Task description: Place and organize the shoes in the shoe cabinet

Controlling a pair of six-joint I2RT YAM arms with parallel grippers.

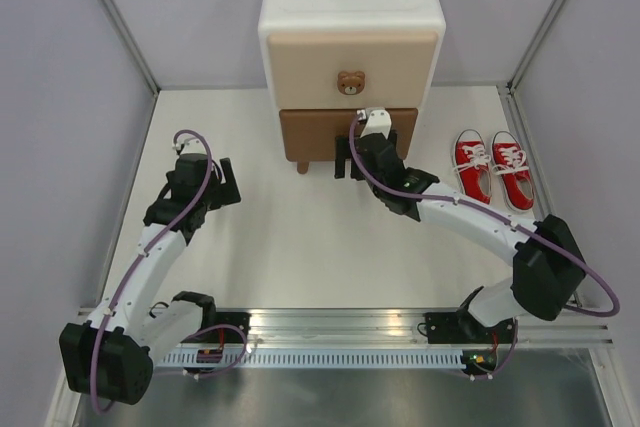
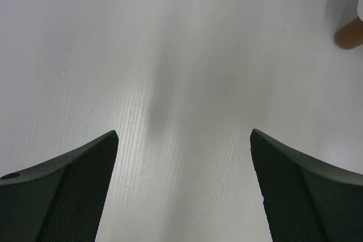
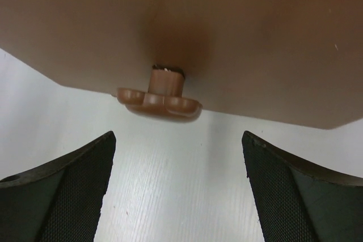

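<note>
So the right gripper [image 3: 178, 138] is spread wide, empty, just short of the lower drawer's knob [image 3: 160, 101], which the arm hides from above. The left gripper [image 2: 183, 133] gapes over bare table [image 2: 170, 55]. The red shoes [image 1: 492, 167] sit outside, right of the cabinet [image 1: 350, 17].

The shoes [image 1: 492, 167] lie on the table [image 1: 280, 247], right of the shoe cabinet [image 1: 350, 22] (side by side).
</note>
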